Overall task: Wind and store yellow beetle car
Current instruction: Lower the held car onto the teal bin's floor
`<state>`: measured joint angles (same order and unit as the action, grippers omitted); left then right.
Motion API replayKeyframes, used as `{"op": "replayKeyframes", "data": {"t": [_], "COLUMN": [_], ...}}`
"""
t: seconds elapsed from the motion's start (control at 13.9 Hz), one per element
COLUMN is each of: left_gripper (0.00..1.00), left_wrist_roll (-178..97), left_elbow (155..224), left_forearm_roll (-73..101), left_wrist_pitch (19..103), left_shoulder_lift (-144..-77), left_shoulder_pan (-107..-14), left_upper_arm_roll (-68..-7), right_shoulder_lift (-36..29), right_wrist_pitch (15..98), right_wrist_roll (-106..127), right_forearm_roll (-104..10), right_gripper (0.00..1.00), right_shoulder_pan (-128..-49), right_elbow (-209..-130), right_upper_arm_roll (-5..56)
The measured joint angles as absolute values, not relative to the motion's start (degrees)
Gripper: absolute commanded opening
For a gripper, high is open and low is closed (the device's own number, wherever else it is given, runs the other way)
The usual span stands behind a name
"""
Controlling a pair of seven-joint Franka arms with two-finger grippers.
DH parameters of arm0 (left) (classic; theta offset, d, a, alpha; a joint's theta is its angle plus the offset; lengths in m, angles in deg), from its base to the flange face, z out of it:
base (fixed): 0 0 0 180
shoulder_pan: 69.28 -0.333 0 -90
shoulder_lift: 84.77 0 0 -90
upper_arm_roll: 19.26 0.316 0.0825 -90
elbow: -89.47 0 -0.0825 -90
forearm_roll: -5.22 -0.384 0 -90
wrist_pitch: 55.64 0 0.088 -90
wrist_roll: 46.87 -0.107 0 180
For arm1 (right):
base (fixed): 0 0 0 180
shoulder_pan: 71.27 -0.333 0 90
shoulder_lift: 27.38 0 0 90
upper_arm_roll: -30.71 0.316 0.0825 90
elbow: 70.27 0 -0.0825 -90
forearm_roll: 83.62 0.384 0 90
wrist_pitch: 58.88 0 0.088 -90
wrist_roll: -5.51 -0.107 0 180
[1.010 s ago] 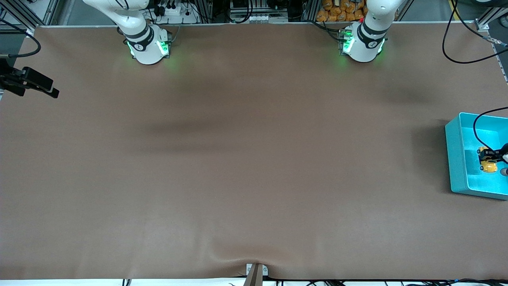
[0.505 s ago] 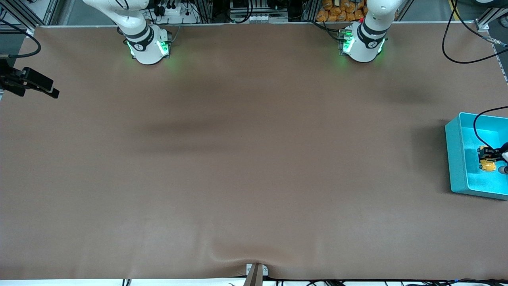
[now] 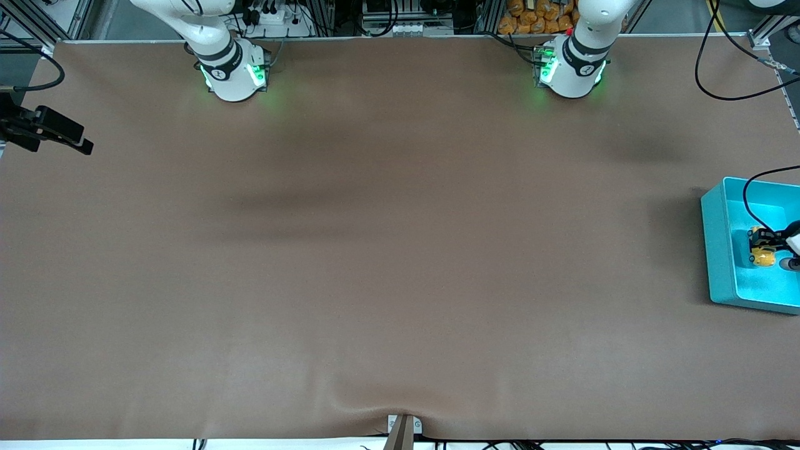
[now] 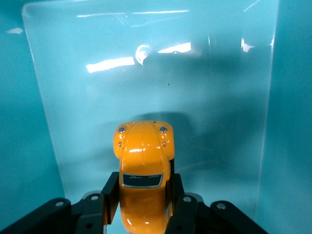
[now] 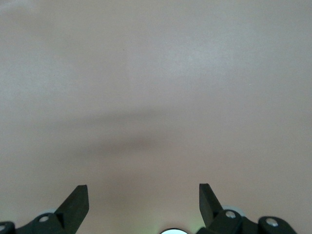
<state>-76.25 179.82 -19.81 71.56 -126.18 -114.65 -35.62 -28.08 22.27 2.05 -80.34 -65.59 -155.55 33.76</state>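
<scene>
Since 1 second ago the yellow beetle car point(image 3: 763, 255) has shifted a little inside the teal bin point(image 3: 725, 250), toward the wall that faces the middle of the table and slightly farther from the front camera, carried by the left gripper point(image 3: 777, 245). That gripper is clamped on the car's body: in the left wrist view its 2 black fingers point(image 4: 111, 195) press against both flanks of the car point(image 4: 143, 173), whose rounded nose sticks out past the fingertips over the glossy bin floor point(image 4: 146, 83). Whether the wheels touch that floor cannot be told. The bin sits at the left arm's end of the brown table point(image 3: 400, 250), partly cut off by the edge of the front view.

Over bare tabletop at the right arm's end, the right gripper point(image 5: 144, 197) waits with its 2 fingers point(image 5: 78, 202) spread wide and nothing between them; in the front view it shows as a dark shape at the picture's edge point(image 3: 47, 128), unchanged from earlier.
</scene>
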Motion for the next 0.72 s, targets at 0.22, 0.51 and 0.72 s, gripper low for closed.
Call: {"op": "replayKeyframes", "data": {"t": [0.22, 0.51, 0.72], "left_gripper": [0.00, 1.00, 1.00], "left_wrist_roll": [-76.26, -76.27, -76.27], "left_elbow": [179.86, 179.86, 179.78], "left_forearm_roll": [-19.81, -19.81, -19.81], "left_wrist_pitch": [72.63, 73.53, 73.70], "left_shoulder_lift": [-127.16, -127.90, -127.91], "left_shoulder_pan": [-114.65, -114.66, -114.66], "left_upper_arm_roll": [-35.65, -35.57, -35.57], "right_shoulder_lift": [-28.08, -28.08, -28.08], "right_wrist_pitch": [22.27, 22.27, 22.27], "right_wrist_roll": [2.05, 2.05, 2.05], "right_forearm_roll": [-80.34, -80.34, -80.34], "right_gripper": [1.00, 1.00, 1.00], "right_shoulder_pan": [-65.59, -65.59, -65.59], "right_elbow": [-155.56, -155.55, -155.55], "right_upper_arm_roll": [33.76, 33.76, 33.76]}}
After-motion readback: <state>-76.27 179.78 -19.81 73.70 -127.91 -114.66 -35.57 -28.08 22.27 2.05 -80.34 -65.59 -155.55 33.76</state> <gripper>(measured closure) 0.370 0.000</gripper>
